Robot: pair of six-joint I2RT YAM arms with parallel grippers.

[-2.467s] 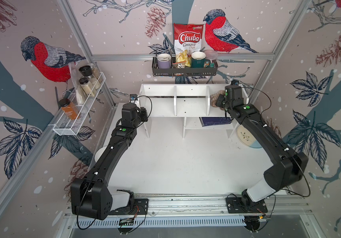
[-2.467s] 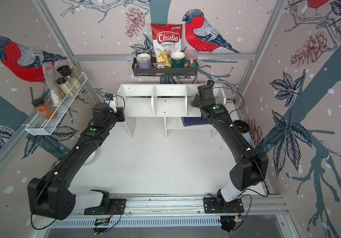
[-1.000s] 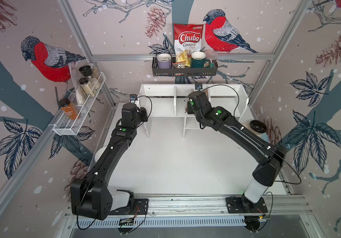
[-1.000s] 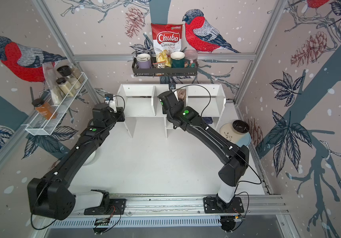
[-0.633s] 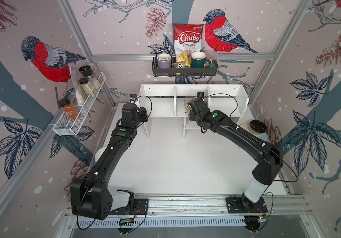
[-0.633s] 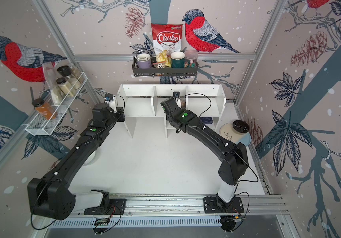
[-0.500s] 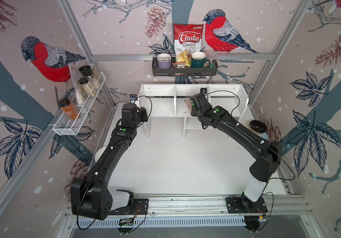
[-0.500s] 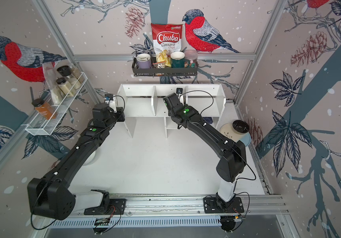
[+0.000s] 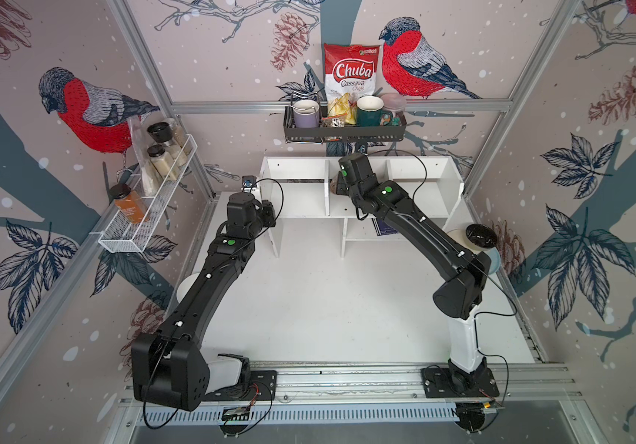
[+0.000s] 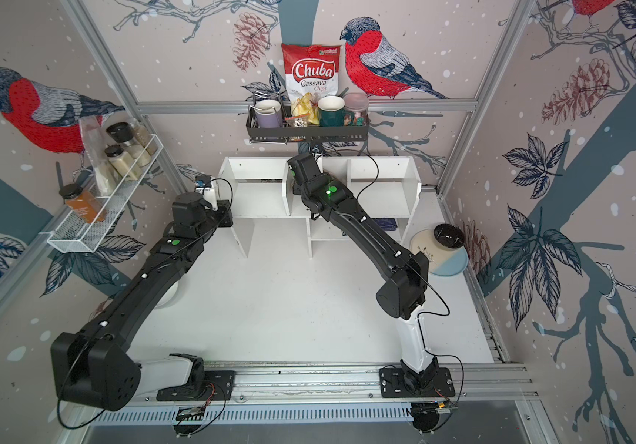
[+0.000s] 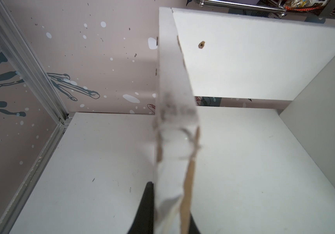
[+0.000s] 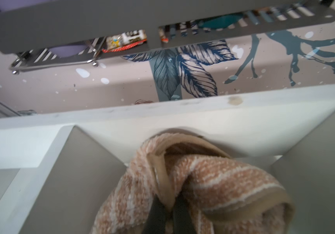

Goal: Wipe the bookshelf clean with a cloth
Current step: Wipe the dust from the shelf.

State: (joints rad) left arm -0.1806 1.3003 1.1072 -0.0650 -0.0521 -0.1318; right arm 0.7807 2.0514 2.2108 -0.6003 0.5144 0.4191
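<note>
Cloth point(image 12: 213, 178) in right claw point(image 12: 168, 208), inside bookshelf point(image 12: 182, 110)

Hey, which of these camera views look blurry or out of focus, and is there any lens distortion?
Left wrist view: the bookshelf is smeared out of focus at the lens, its back panel crisp. Right wrist view: the cloth is fairly sharp, softer nearest the lens; the black rack is blurred. Both top views: sharp, evenly lit, frame posts splayed by the wide angle.
</note>
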